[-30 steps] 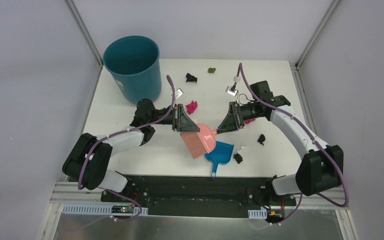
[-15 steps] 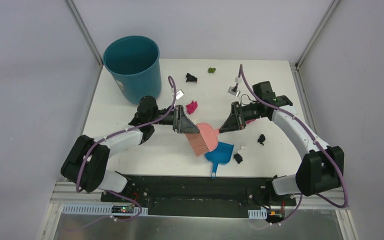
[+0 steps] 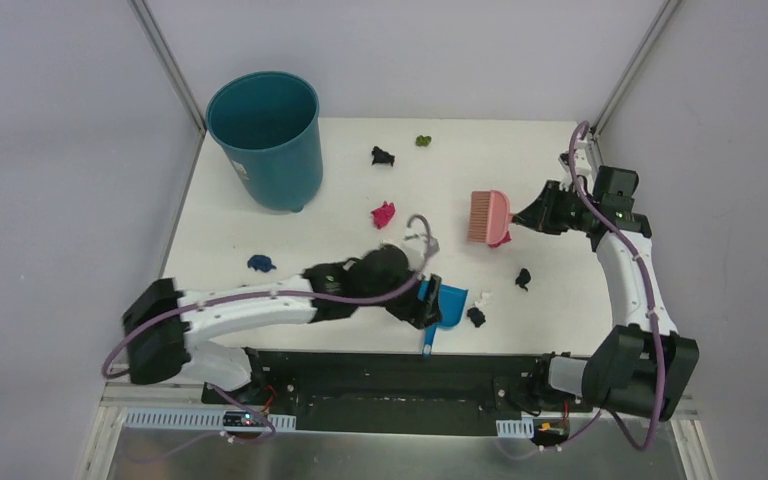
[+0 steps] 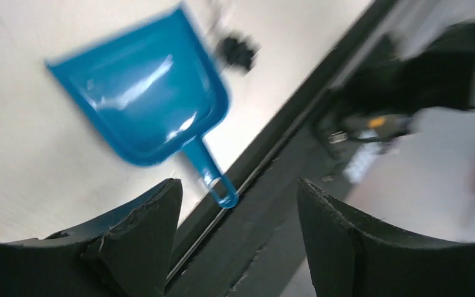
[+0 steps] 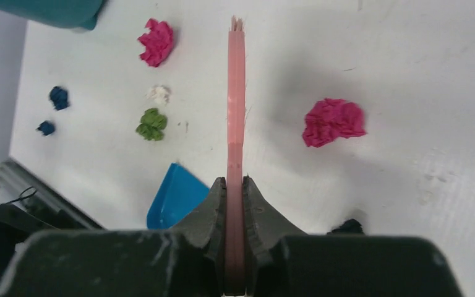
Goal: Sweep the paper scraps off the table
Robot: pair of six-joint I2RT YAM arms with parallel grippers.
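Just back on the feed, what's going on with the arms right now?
The right gripper is shut on the handle of the pink brush, holding it over the right side of the table. The left gripper is open above the blue dustpan handle near the front edge, not gripping it. Paper scraps lie scattered across the table; none show in the dustpan. The teal bin stands at the far left corner.

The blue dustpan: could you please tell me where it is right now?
In the top view, the blue dustpan lies at the near edge of the table, right of centre, between the open left claw and a black scrap.
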